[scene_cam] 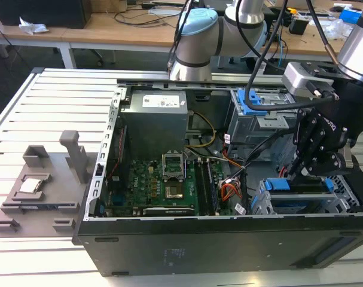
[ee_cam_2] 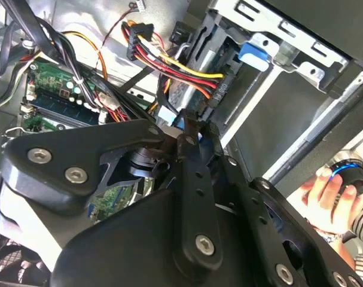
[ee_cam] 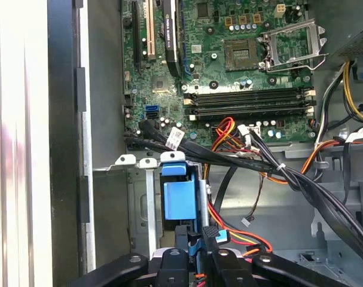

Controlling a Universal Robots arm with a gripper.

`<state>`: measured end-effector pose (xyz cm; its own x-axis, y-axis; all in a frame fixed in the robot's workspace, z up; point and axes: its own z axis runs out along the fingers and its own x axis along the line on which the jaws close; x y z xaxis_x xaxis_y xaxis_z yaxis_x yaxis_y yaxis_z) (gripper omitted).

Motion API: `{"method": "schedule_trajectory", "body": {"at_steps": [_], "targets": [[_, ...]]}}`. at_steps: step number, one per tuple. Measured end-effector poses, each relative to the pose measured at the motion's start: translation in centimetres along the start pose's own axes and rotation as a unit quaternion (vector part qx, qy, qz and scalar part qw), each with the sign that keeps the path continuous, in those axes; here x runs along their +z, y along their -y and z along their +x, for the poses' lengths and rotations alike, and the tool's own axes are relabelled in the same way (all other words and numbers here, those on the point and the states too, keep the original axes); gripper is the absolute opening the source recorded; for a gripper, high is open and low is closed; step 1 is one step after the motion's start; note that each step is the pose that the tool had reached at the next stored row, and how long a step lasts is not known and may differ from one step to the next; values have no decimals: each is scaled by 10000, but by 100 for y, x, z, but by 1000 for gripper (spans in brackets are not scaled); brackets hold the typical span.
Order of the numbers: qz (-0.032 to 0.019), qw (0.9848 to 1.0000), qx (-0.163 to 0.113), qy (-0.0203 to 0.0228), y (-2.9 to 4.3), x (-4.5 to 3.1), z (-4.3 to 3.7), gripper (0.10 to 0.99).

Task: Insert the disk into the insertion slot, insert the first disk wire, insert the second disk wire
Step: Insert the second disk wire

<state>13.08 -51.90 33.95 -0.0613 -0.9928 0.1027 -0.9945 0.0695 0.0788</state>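
Gripper (scene_cam: pixel 305 173) black, linkage-type; tips close together at rear edge of disk (scene_cam: pixel 301 202), apparently pinching small black connector (ee_cam: pixel 210 233), grip not certain. Disk w/ blue frame (ee_cam: pixel 180 200) seated in insertion slot (scene_cam: pixel 271 204), low perforated cage at front corner of open PC case (scene_cam: pixel 169 251). Red/yellow/orange wire bundle (ee_cam_2: pixel 181 66) just beside disk. Motherboard (scene_cam: pixel 160 185) mid-case. Person's hand (ee_cam_2: pixel 328 197) outside case wall.

The end effector (scene_cam: pixel 305 169) hangs over the disk (scene_cam: pixel 301 192) in the insertion slot (scene_cam: pixel 265 202).
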Motion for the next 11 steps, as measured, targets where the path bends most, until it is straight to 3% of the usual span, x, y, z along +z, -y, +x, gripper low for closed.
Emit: {"method": "schedule_trajectory", "body": {"at_steps": [5,6,7,8,9,11], "targets": [[0,10000,0,0,1,2,18,220],[0,10000,0,0,1,2,19,282],[0,10000,0,0,1,2,19,282],[0,10000,0,0,1,2,20,267],[0,10000,1,-2,1,1,21,153],[0,10000,0,0,1,2,22,153]]}}
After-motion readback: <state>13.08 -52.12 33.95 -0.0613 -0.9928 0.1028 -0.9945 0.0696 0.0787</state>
